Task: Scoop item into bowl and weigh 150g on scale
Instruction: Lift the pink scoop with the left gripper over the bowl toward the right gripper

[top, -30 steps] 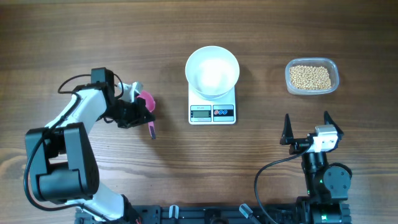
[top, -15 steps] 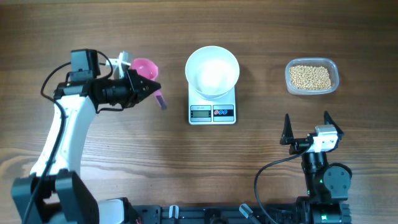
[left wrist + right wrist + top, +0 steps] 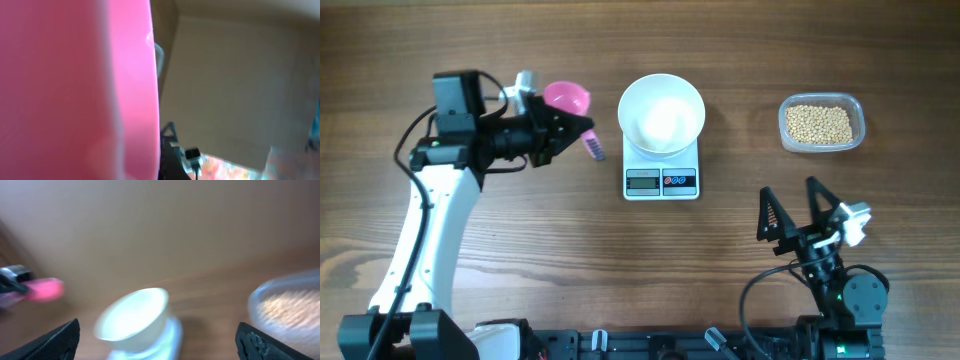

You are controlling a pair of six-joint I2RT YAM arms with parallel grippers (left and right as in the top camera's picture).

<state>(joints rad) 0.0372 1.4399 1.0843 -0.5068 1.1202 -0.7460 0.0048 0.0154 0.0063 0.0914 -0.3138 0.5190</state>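
As we read it from overhead, left gripper (image 3: 578,128): jaws narrow, clamped on the handle of the pink scoop (image 3: 567,97), just left of the bowl (image 3: 661,112).
left wrist view: pink blur fills the left half; we cannot tell more of the grip from it.
right gripper (image 3: 788,200): jaws spread wide with nothing between them, raised over the table (image 3: 520,260) near its front edge.
beans (image 3: 819,123): heaped in the clear tub (image 3: 856,104), beyond the right gripper and well apart from both pairs of jaws.
bowl: white, sitting on the scale (image 3: 661,181), between pink scoop and clear tub.
right wrist view: we see the bowl ahead between our fingertips and the clear tub off to the right, all blurred.
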